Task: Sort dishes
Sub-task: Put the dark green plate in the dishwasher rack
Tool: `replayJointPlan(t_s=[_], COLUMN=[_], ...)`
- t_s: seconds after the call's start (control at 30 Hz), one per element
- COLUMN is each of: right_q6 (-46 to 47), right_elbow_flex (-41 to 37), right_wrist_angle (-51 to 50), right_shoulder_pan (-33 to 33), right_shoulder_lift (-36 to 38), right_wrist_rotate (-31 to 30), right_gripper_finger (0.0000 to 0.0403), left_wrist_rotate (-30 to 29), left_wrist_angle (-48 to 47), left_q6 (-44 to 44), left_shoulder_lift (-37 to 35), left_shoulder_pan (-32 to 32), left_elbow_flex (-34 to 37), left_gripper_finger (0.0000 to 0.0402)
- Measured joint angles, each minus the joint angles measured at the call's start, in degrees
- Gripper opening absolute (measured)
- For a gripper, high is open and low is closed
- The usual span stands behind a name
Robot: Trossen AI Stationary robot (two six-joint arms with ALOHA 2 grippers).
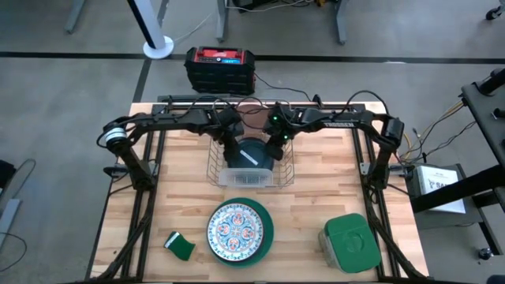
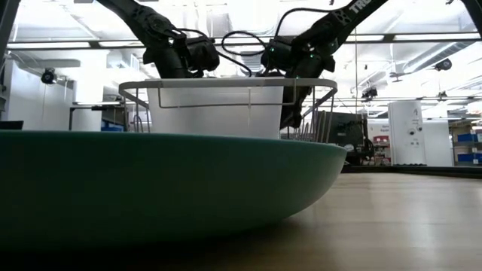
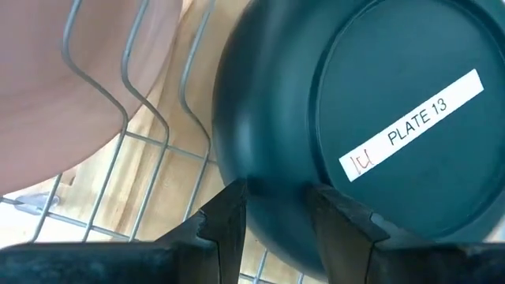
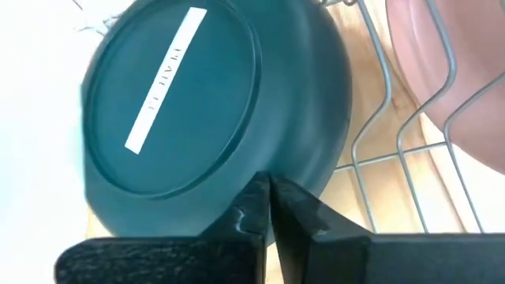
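Teal-green plate with the ornamented white plate on it sat at the table's front edge. Both arms reached into the wire rack near the back edge. Left pincer pinched the dark teal plate's rim; right pincer was pressed together beside it. Pink plate stood in the rack.

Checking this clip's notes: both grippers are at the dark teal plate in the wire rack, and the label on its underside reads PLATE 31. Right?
Not quite. The label on the dark teal plate reads PLATE 13, as the left wrist view shows. The rest holds: left gripper and right gripper are both at it in the wire rack.
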State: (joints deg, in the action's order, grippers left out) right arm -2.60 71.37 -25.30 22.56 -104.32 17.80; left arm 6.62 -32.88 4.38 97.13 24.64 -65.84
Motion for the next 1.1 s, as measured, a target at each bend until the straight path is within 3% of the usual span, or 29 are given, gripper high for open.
replayJointPlan(t_s=[0.27,0.73,1.1], right_q6=[0.0,-0.6,-0.5], right_elbow_flex=[0.0,4.6,4.9], right_wrist_angle=[-4.2,-12.3,-14.8], right_shoulder_pan=[0.2,0.3,0.3], right_shoulder_lift=[1.5,1.8,1.8], right_wrist_rotate=[-1.5,-6.1,-8.2], right_gripper_finger=[0.0064,0.022,0.0288], left_wrist_rotate=[9.8,9.8,9.3], left_wrist_angle=[-0.5,0.8,1.0], left_q6=[3.6,3.1,2.5], left_shoulder_lift=[0.9,4.7,4.8], left_shoulder_pan=[-0.6,-0.9,-0.9], left_elbow_flex=[0.5,0.5,0.6], left_gripper_finger=[0.0125,0.0125,0.0125])
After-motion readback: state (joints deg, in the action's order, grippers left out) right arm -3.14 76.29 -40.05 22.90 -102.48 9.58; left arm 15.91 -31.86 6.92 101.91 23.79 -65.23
